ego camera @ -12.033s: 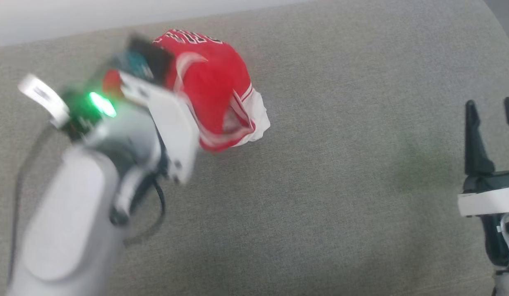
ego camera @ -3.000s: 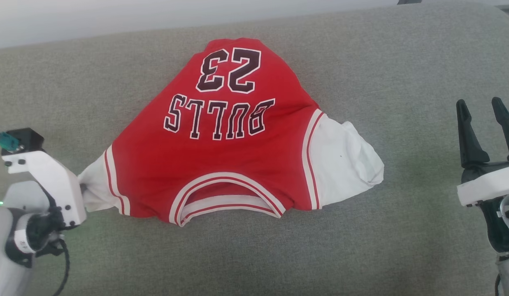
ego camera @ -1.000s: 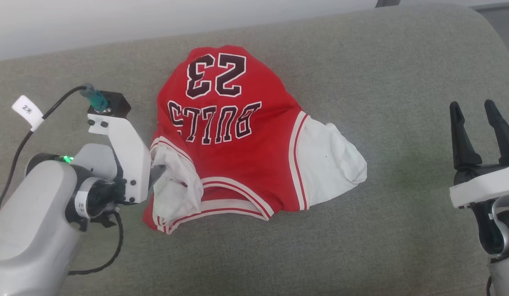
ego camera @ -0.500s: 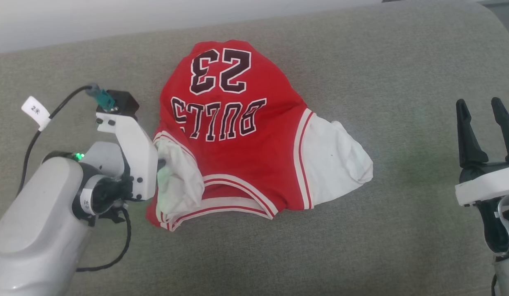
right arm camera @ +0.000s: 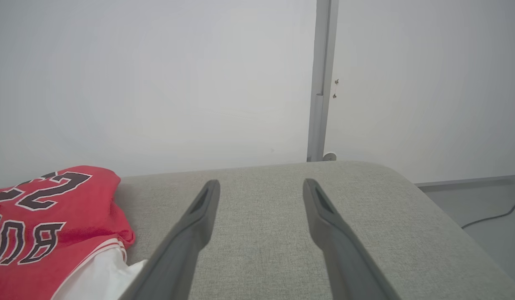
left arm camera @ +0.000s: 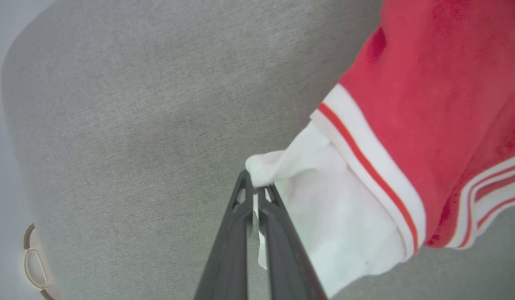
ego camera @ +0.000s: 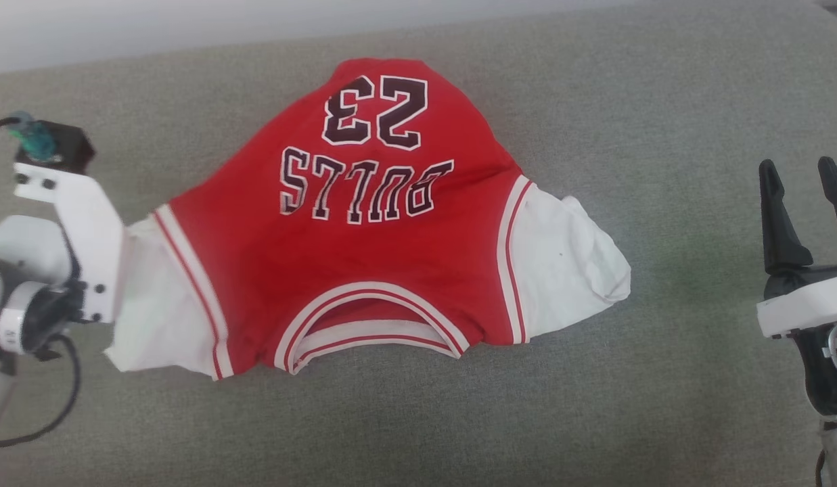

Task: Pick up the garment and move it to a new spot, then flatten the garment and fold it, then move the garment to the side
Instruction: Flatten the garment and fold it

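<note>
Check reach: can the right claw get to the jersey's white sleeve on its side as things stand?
Likely yes. The right claw is open, and bare grey cushion lies between it and the near sleeve of the garment. The left claw, shut on the far sleeve, is well clear.

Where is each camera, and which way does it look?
Head view: on the head, looking down at the garment on the grey cushion; open right gripper at right, left wrist at left.
Left wrist view: on that wrist, looking along the left gripper, shut on the white sleeve.
Right wrist view: on that wrist, looking across the cushion to a wall, past its open fingers.
Shared: head and left wrist views both show that sleeve.
</note>
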Robot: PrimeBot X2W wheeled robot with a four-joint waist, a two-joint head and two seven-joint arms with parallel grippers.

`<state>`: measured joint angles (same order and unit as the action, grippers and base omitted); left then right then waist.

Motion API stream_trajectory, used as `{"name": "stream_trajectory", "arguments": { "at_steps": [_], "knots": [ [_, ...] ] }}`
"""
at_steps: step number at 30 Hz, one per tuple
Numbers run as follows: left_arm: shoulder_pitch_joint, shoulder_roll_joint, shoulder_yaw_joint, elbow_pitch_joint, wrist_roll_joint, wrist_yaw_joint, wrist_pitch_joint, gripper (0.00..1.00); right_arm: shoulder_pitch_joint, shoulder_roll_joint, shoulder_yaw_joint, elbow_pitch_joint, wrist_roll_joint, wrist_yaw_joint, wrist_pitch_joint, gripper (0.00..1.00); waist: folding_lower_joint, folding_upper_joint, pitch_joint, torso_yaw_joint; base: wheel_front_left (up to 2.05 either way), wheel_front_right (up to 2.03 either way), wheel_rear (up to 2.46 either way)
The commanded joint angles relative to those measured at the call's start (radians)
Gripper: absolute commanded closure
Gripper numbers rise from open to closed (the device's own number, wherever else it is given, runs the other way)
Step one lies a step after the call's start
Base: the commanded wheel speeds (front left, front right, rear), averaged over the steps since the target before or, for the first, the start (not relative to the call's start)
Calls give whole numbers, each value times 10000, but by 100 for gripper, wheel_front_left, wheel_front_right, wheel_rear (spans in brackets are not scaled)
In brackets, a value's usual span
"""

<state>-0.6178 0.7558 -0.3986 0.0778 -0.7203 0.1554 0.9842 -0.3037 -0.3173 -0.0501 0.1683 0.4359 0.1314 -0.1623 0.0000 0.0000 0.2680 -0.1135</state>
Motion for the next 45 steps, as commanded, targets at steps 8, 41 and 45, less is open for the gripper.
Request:
{"name": "stream_trajectory", "arguments": {
  "at_steps": [8,41,45],
  "knots": [
    [254,212,25,1141,398,109,-575,88,-273,-116,140,-119,72,-14,88,0,0,0,504,-110,0,0,0],
    [1748,-438,223,814,-512,955,-717,0,241,-119,560,-595,-100,-14,483,0,0,0,-446,509,0,0,0],
    [1450,-660,107,1549,-409,800,-1028,0,134,-210,606,-700,-28,-14,571,0,0,0,-258,397,0,0,0]
  ]
}}
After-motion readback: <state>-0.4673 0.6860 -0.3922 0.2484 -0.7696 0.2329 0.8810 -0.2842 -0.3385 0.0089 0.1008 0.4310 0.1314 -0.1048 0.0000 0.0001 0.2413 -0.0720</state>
